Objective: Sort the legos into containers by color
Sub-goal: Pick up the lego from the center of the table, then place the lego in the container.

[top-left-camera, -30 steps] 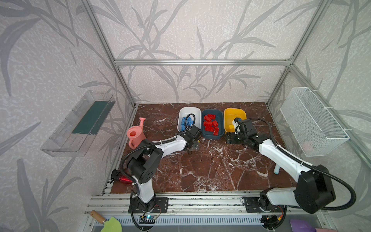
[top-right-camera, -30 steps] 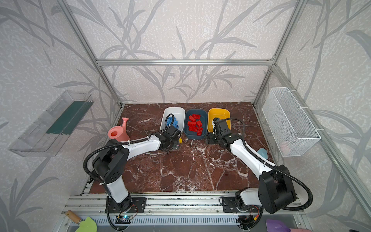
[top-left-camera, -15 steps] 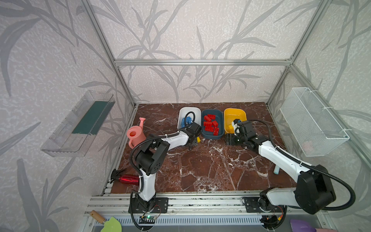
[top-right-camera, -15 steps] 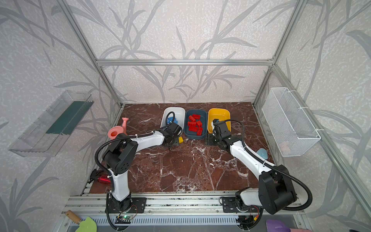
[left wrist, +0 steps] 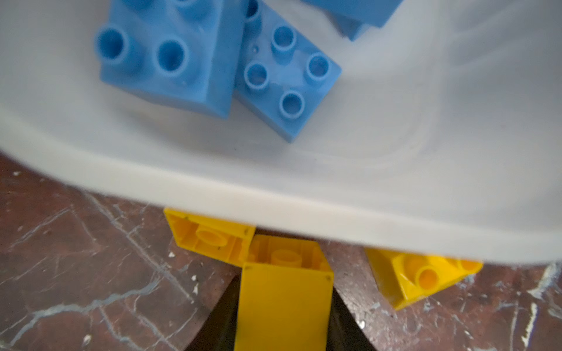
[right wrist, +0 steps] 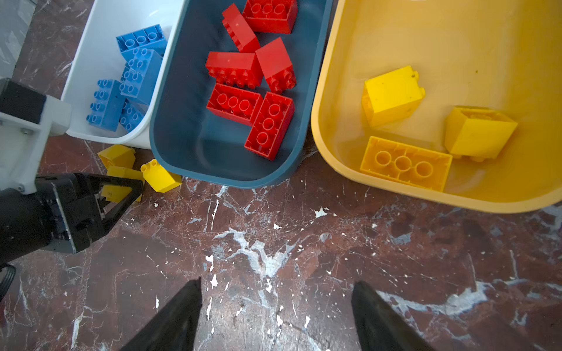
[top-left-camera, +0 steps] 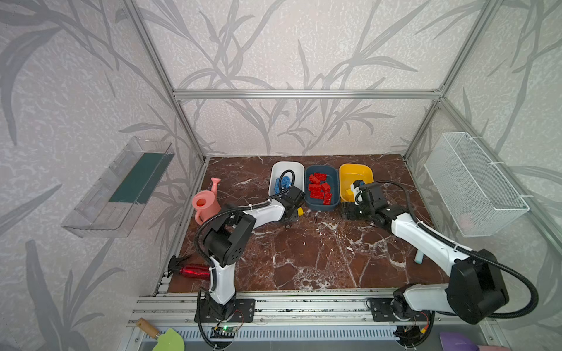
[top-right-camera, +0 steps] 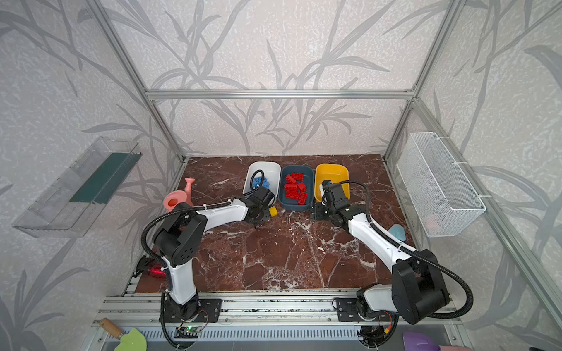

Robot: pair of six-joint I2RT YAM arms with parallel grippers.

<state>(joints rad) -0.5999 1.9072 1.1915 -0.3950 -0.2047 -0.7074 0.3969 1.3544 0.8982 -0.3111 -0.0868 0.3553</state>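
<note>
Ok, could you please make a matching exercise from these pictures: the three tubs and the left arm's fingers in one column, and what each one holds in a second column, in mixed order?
Column A
1. white tub
2. dark blue tub
3. yellow tub
4. left arm's fingers

Column B
a. red bricks
b. single yellow brick, outside the tubs
c. several yellow bricks
d. blue bricks

Pairs: 1-d, 2-a, 3-c, 4-b
</note>
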